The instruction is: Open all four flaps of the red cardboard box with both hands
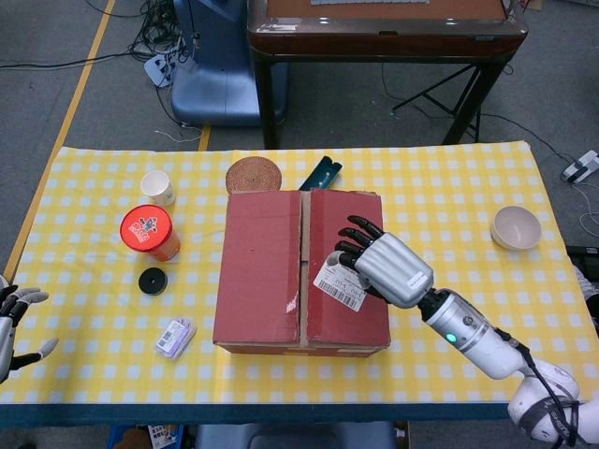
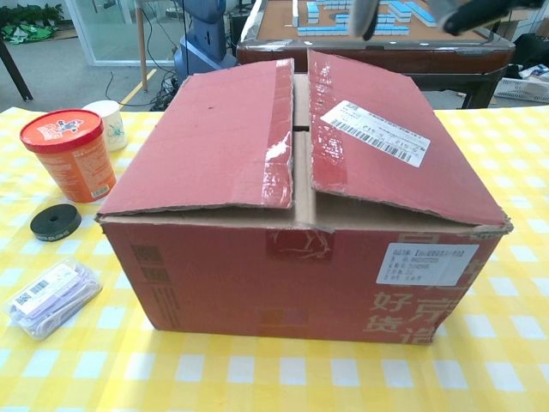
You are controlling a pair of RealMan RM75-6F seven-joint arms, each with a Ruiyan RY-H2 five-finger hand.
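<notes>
Box: red cardboard box [image 1: 301, 269] sits mid-table on the yellow checked tablecloth [image 1: 449, 201]. I see both top flaps lying down, with a narrow seam between them running front to back.
Left flap: left top flap [image 2: 210, 142] is flat, with torn tape along its inner edge.
Right flap: right top flap [image 2: 386, 150] is down and carries the white shipping label [image 2: 375, 131].
Right hand: my right hand [image 1: 382, 262] is over the right flap with its fingers curled and nothing in them. The dark fingertips [image 1: 360, 224] point toward the seam, above the label. I can't tell whether it touches the cardboard or hangs just above. In the chest view only blurred bits show at the top edge [image 2: 467, 13].
Left hand: my left hand [image 1: 14, 323] is at the left edge of the head view, beside the table's near-left corner and well apart from the box. Its fingers are spread and it holds nothing.
Left of box: orange tub [image 1: 149, 232] with a red lid, white paper cup [image 1: 157, 187], black disc [image 1: 153, 280], and a small clear packet [image 1: 175, 337].
Behind box: round woven coaster [image 1: 254, 175] and a dark green flat item [image 1: 320, 173] that I can't identify.
Right side: beige bowl [image 1: 516, 227], well apart from the box.
</notes>
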